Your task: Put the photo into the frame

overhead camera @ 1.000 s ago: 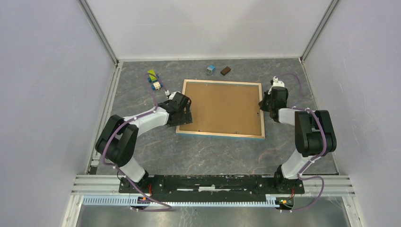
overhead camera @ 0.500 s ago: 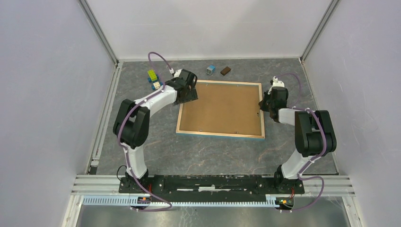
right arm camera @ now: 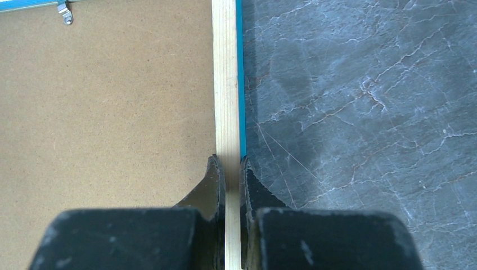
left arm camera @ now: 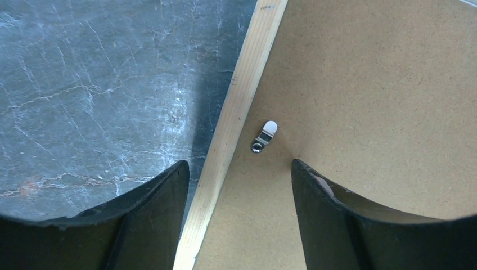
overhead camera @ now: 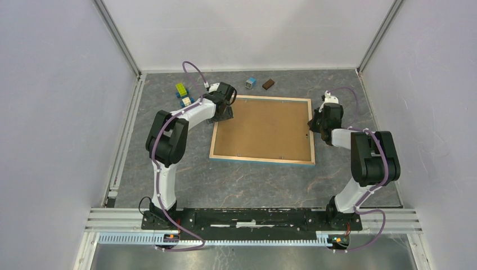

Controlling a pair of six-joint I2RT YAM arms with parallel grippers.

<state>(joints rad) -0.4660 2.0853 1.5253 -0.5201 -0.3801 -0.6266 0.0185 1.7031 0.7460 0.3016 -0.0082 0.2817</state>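
Observation:
The frame (overhead camera: 262, 159) lies face down on the table, light wood rim up, blue edge along the bottom, with the brown backing board (overhead camera: 264, 128) set in it. The photo is hidden. My left gripper (overhead camera: 223, 110) is open over the frame's far left corner; in the left wrist view its jaws straddle the wooden rim (left arm camera: 236, 112), with a small metal turn clip (left arm camera: 264, 136) on the board between them. My right gripper (overhead camera: 313, 122) is shut on the frame's right rim (right arm camera: 226, 84), one finger on each side of it.
A brown block (overhead camera: 268, 84) and a small blue block (overhead camera: 251, 82) lie behind the frame. Green and blue-yellow toy pieces (overhead camera: 182, 94) lie at the far left, close to my left arm. Another metal clip (right arm camera: 65, 15) sits at the board's far edge.
My left arm has swung from the frame's left side up to its far left corner. The right gripper and the frame have not moved.

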